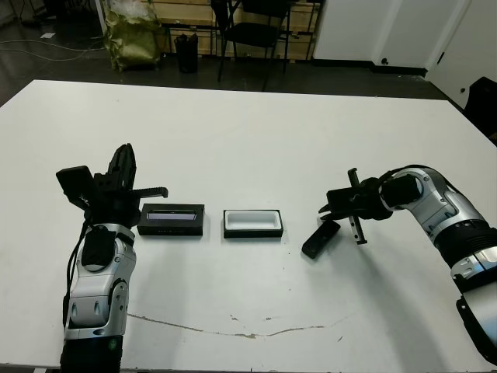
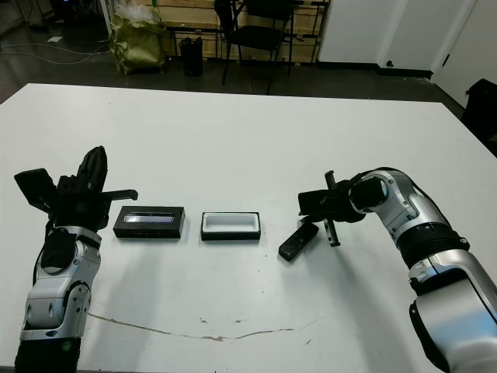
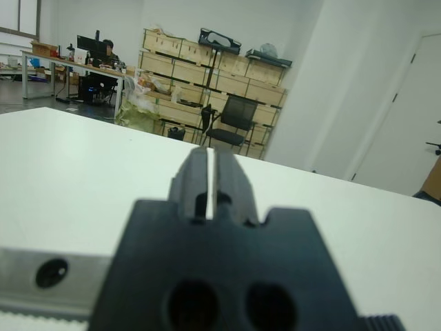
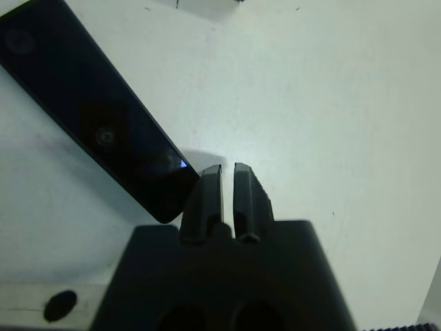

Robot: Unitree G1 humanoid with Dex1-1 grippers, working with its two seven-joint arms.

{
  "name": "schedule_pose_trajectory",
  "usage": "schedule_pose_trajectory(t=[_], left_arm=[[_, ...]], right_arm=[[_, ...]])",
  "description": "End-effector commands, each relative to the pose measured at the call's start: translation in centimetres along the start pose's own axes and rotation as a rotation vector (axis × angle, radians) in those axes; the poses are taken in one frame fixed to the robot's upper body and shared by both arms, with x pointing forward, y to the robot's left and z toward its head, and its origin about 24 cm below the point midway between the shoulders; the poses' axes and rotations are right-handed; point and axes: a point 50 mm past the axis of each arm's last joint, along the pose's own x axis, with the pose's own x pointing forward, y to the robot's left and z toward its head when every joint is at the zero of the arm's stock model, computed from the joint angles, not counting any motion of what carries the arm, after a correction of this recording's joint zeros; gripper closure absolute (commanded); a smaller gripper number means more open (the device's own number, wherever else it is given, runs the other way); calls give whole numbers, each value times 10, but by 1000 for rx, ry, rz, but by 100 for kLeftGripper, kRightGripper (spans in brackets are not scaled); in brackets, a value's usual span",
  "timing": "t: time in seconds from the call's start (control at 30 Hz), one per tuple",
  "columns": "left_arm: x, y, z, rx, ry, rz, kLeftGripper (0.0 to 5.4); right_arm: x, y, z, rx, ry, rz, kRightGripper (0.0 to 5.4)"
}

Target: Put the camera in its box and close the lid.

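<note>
Layout at an early stage of the task, read left to right with the box (image 1: 252,223) as landmark. Nothing is packed yet: the box lies open, its white lining bare, and all steps remain.

Left gripper (image 1: 124,167): well left of the box, raised off the table (image 1: 248,132) with its forearm upright and fingers pointing away from the robot; the left wrist view shows the fingers pressed together on nothing.

Lid (image 1: 172,219): flat on the table just left of the box, apart from it, pale strip facing up.

Camera (image 1: 320,238): right of the box, lying aslant on the table, outside it.

Right gripper (image 1: 339,208): right of the box, hovering at the camera's far end, the arm bent inward from the right edge. In the right wrist view its fingers are nearly closed and empty, beside the camera's end, not around it.
</note>
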Motion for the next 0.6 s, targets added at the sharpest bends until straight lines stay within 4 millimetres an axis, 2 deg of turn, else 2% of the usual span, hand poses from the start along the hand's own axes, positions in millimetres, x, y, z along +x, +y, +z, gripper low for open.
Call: schedule_pose_trajectory(t=[0.03, 0.37, 0.6], left_arm=[[-3, 2, -7, 7, 31, 16, 540], [-3, 2, -7, -4, 31, 18, 540], [-3, 2, -6, 11, 26, 19, 540]], right_arm=[[-2, 1, -1, 5, -3, 23, 539], [-19, 0, 1, -14, -61, 32, 539], [-32, -2, 9, -39, -30, 68, 539]])
